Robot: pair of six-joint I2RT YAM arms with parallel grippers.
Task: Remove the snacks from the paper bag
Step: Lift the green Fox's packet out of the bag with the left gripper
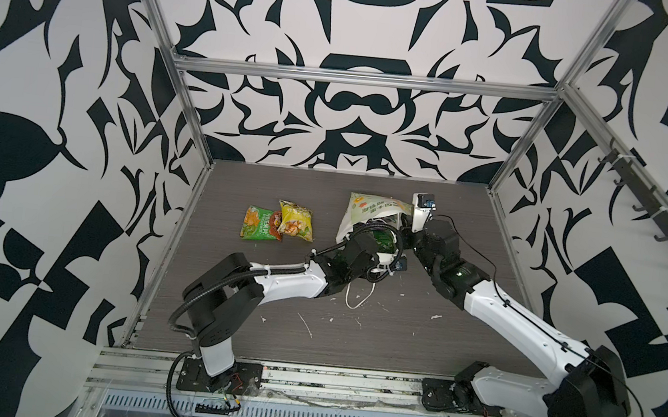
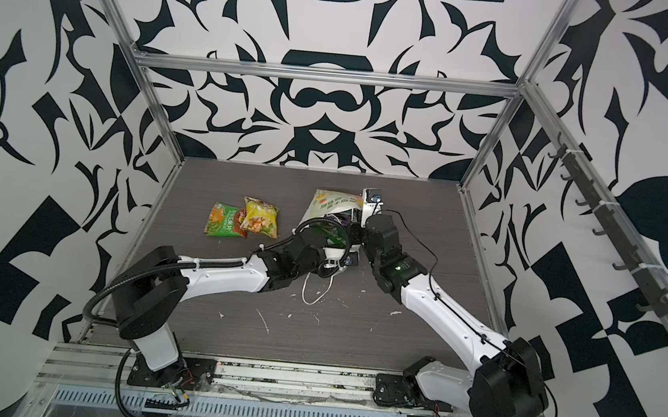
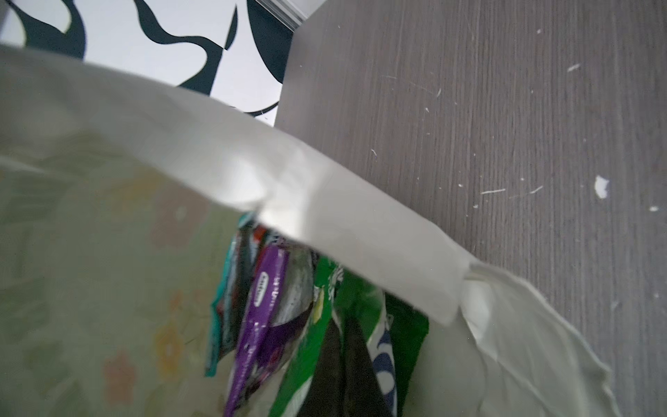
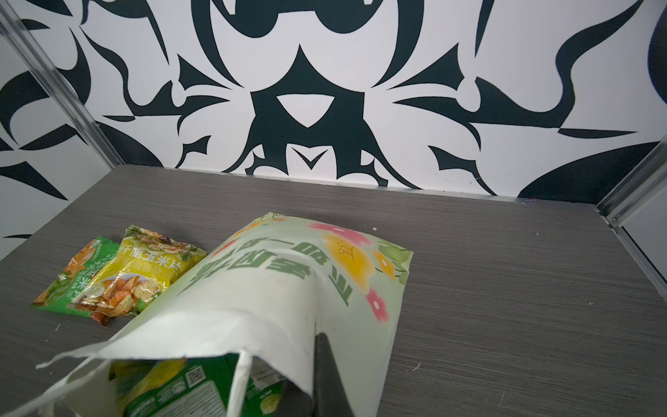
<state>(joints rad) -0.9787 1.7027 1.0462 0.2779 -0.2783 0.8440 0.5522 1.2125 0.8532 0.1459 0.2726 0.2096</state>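
Note:
The paper bag (image 1: 370, 209) (image 2: 333, 203) lies on its side at the back right of the table, its mouth facing the arms. My right gripper (image 4: 315, 361) is shut on the bag's upper wall (image 4: 274, 289) near the rim. My left gripper (image 3: 343, 325) reaches into the mouth and is shut on a green snack packet (image 3: 314, 346). Beside it inside are a purple packet (image 3: 267, 299), a teal one (image 3: 223, 310) and a green one with blue letters (image 3: 397, 343). Outside the bag, a green packet (image 1: 258, 223) and a yellow packet (image 1: 297, 220) overlap on the table to its left.
One white cord handle (image 1: 357, 299) trails on the table in front of the bag. Small white paper scraps (image 1: 306, 324) are scattered over the dark wood table (image 1: 394, 349). Aluminium frame posts (image 1: 190, 120) and patterned walls close in the back and sides.

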